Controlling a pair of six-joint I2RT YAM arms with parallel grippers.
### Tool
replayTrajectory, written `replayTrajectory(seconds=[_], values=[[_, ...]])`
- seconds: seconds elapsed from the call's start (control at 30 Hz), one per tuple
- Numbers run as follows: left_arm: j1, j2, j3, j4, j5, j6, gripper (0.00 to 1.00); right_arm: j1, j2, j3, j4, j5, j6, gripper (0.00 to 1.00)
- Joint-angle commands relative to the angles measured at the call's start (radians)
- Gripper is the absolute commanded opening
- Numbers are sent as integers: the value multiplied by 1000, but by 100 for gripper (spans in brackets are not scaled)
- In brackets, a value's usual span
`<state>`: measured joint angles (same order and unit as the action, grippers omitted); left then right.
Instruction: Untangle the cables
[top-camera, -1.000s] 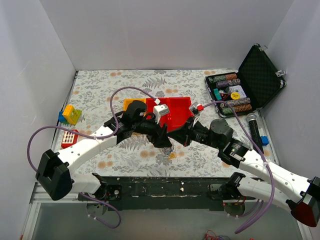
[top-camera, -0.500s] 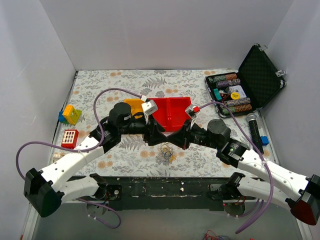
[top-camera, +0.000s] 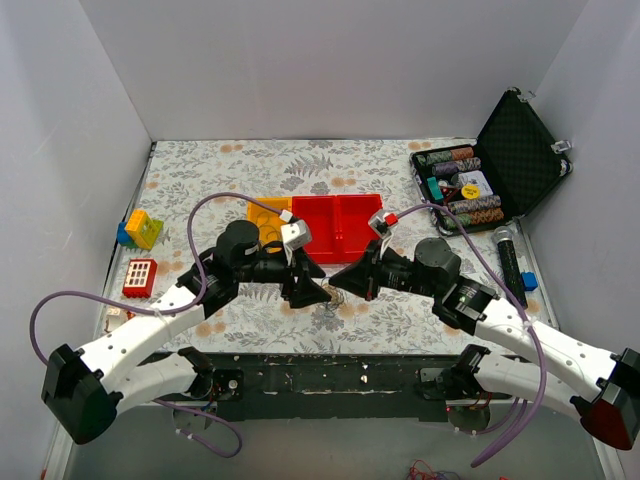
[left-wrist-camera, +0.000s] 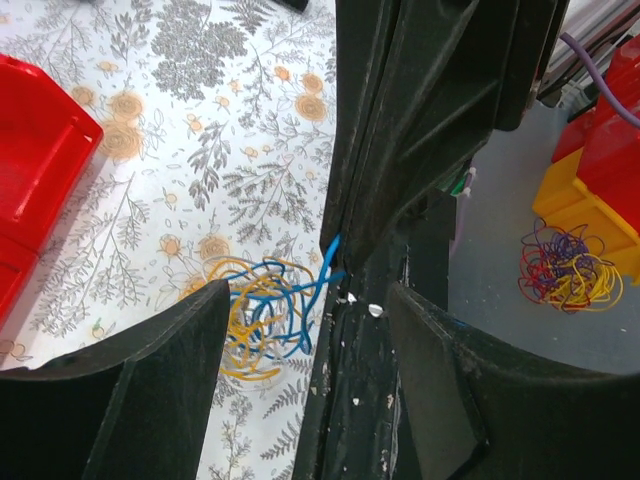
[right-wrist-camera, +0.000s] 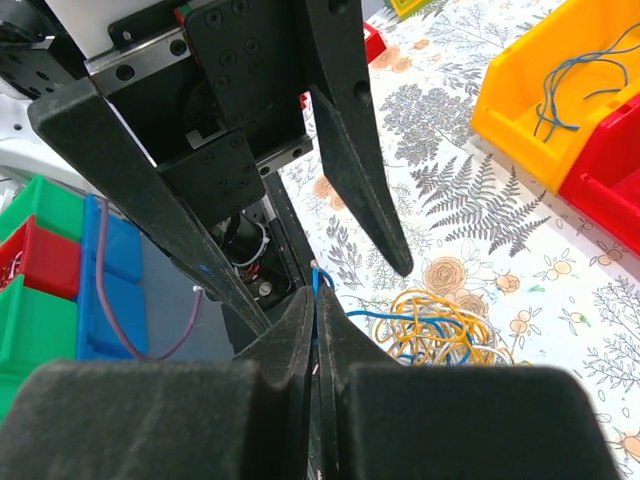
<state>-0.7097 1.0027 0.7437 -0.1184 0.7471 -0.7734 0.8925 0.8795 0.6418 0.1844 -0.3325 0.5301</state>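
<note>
The cables (left-wrist-camera: 255, 320) are a small clump of yellow-orange, blue and whitish wires hanging in the air above the floral table near its front edge. They also show in the right wrist view (right-wrist-camera: 440, 328) and faintly in the top view (top-camera: 331, 306). My right gripper (right-wrist-camera: 320, 298) is shut on one blue wire that runs from the clump up into its fingertips. In the top view it (top-camera: 340, 280) sits just right of the clump. My left gripper (left-wrist-camera: 308, 300) is open and empty, its fingers either side of the clump and facing the right gripper (top-camera: 316, 290).
A red bin (top-camera: 340, 225) and a yellow bin (top-camera: 265, 210) with loose blue wires stand just behind the grippers. An open black case of chips (top-camera: 460, 185) is at back right, a black cylinder (top-camera: 508, 255) beside it. Toy blocks (top-camera: 140, 228) lie at left.
My left arm drew back to the left and its gripper rose a little beside the clump. My right gripper stayed close to the clump, shut on the blue wire.
</note>
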Motion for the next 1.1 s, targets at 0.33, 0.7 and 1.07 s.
replayTrajectory(seconds=[0.33,0.7,1.07], values=[[-17,-6,-63,140,3,26,60,6,32,90,102,-68,34,1],[-17,7,-37,220,-38,-12,40,6,67,96,142,-108,54,1],[-17,-21,-52,215,-14,-86,0,6,52,85,135,-74,51,1]])
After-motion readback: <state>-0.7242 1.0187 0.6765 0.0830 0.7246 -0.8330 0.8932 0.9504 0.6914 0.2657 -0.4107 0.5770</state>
